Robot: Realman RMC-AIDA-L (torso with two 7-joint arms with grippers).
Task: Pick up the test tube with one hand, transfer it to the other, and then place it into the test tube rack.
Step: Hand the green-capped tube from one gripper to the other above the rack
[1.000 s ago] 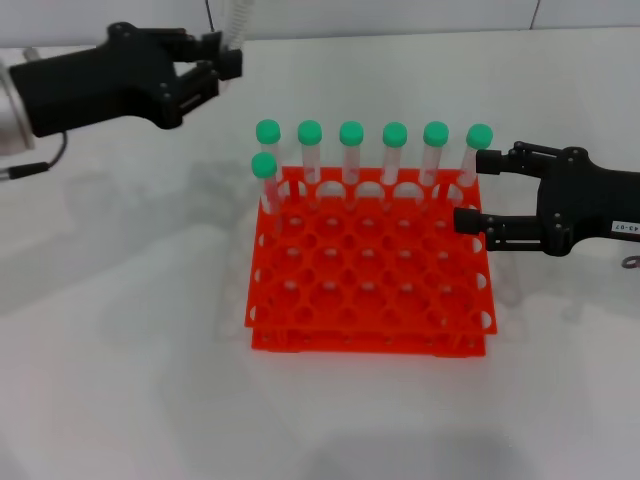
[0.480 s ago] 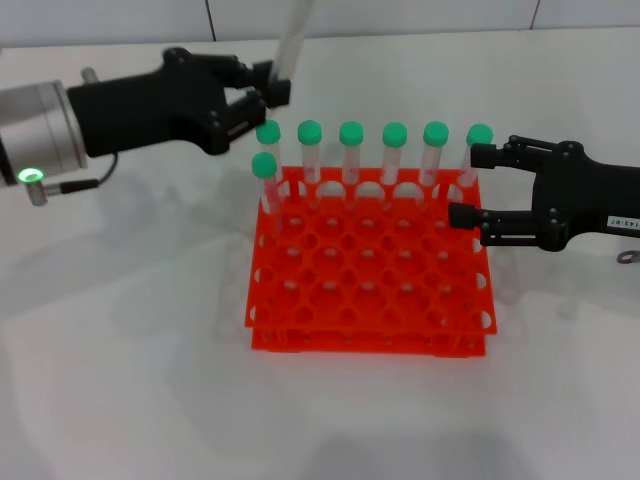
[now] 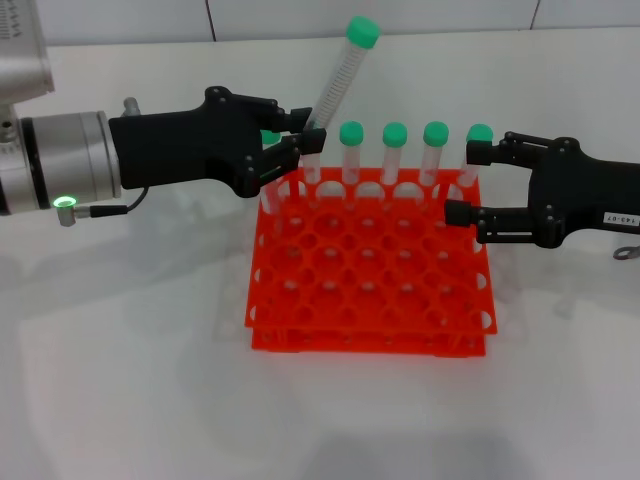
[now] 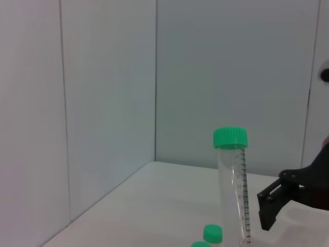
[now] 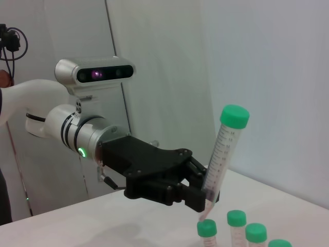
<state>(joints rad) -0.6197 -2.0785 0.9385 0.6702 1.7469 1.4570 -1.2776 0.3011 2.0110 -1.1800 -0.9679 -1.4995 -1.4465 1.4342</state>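
partly hidden: test tube (image 3: 338, 75) base inside left hand (image 3: 300, 148).

A plain white worktop (image 3: 130, 350) carries everything here. Sitting directly on it, near the middle, is the orange-red test tube rack (image 3: 368, 290), two tiers of round holes, with green-capped tubes (image 3: 393, 150) standing upright along its far row.

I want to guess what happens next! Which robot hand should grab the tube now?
Probably the right gripper. It waits open beside the test tube rack, while the left gripper already holds the test tube up by its bottom end, ready to pass over.
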